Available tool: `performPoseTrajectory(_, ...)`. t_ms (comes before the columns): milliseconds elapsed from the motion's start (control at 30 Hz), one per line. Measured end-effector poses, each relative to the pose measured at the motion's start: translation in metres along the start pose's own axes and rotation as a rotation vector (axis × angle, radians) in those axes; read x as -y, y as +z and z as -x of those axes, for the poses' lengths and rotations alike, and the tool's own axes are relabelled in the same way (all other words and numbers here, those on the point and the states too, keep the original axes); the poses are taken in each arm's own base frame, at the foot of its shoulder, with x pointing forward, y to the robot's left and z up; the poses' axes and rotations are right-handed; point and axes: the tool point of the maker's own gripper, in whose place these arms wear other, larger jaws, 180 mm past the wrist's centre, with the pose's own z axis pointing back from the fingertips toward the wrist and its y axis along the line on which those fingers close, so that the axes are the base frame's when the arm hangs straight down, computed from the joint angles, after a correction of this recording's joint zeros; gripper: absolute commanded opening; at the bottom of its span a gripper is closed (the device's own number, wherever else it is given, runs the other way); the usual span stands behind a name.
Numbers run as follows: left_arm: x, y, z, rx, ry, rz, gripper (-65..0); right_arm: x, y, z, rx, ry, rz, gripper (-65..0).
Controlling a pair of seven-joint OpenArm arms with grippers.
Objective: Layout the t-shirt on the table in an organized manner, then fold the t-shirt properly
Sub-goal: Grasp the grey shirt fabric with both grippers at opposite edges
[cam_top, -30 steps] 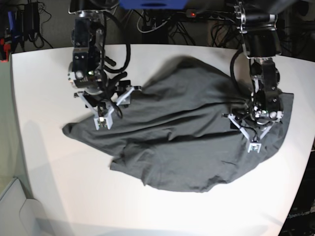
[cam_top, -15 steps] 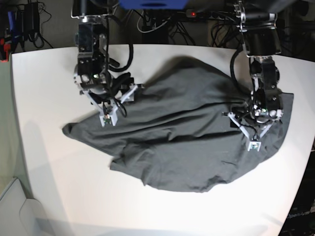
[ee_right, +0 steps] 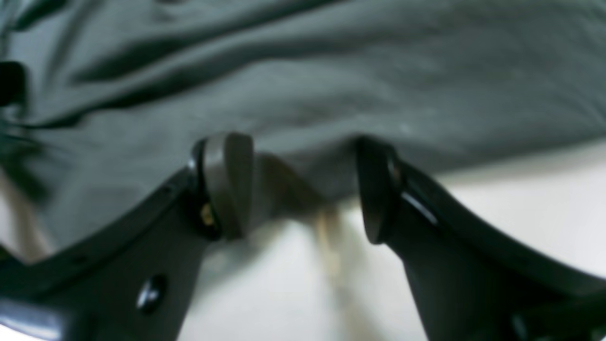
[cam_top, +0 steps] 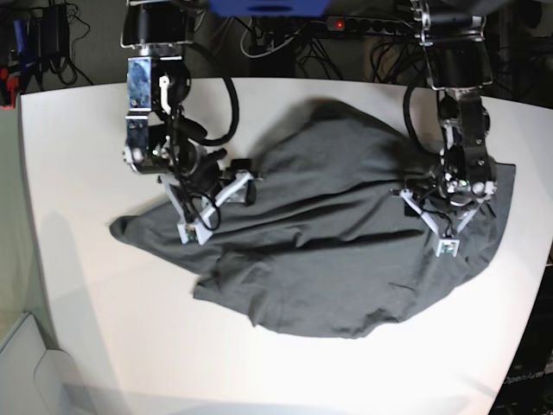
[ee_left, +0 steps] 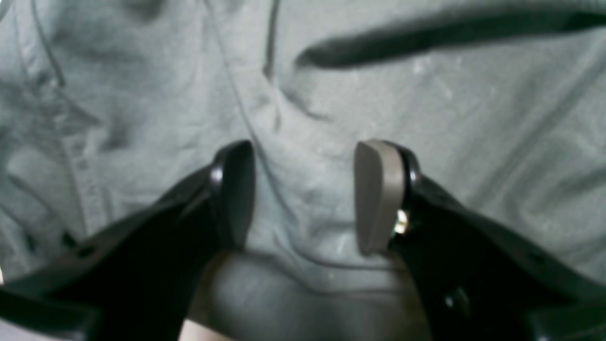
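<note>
shirt (cam_top: 346,242) lies crumpled and unspread on the bench (cam_top: 78,156); layout unfinished, folding not begun. my left jaws (ee_left: 303,194) gape over cloth; my right jaws (ee_right: 303,189) gape at its edge, nothing gripped.

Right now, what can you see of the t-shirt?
The t-shirt is plain dark grey soft cloth, spread in a wrinkled, uneven heap across the middle of the white table, not yet laid flat. A pointed corner reaches toward the base view's left; long creases run across it. The left gripper stands open over a raised fold near its right side; the right gripper stands open at its edge, half over bare table.
</note>
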Motion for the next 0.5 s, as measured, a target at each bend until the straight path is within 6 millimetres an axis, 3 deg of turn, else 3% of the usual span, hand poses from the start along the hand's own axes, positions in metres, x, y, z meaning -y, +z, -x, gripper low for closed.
performPoseTrajectory(167, 0.000, 0.000, 0.001, 0.002, 0.000, 0.000, -31.6, -0.008, 0.001, -0.018, 0.039, -0.011, -0.043, -38.5)
performPoseTrajectory(400, 0.001, 0.001, 0.002, 0.004, -0.001, 0.001, -31.6, 0.009, 0.004, -0.013, 0.023, -0.015, -0.010, -29.4)
performPoseTrajectory(500, 0.001, 0.001, 0.002, 0.004, -0.001, 0.002, -31.6, 0.034, 0.011, -0.007, 0.026, -0.068, 0.040, -29.0)
